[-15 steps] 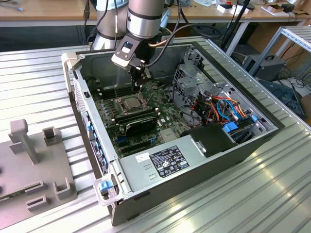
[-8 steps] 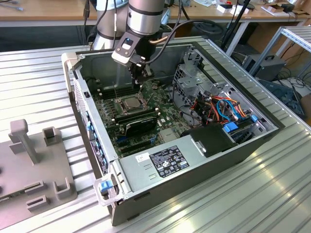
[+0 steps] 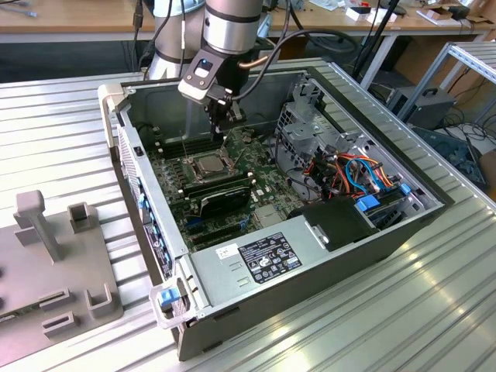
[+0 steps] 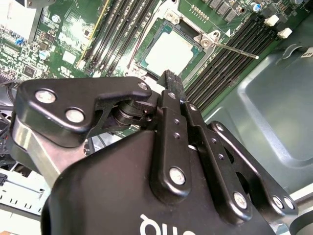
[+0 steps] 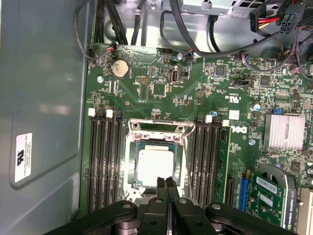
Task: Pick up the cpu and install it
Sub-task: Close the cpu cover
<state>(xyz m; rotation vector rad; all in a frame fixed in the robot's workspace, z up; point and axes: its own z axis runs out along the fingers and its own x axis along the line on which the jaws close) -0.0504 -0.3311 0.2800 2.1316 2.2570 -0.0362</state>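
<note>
**Closed end effector above the seated cpu**

In the exterior view, the grey power supply (image 3: pixel 263 260) lies nearest, in the open computer case (image 3: pixel 325 298). At its 11 o'clock is the cpu (image 3: pixel 211 163). It is small, flat and square with a dull silver-grey top, and it lies level in the socket frame (image 5: pixel 161 126) on the green motherboard (image 3: pixel 252 147). Beyond, at the chip's 12 o'clock, the end effector (image 3: pixel 219 138) hangs with its fingers pressed together, empty.
</note>
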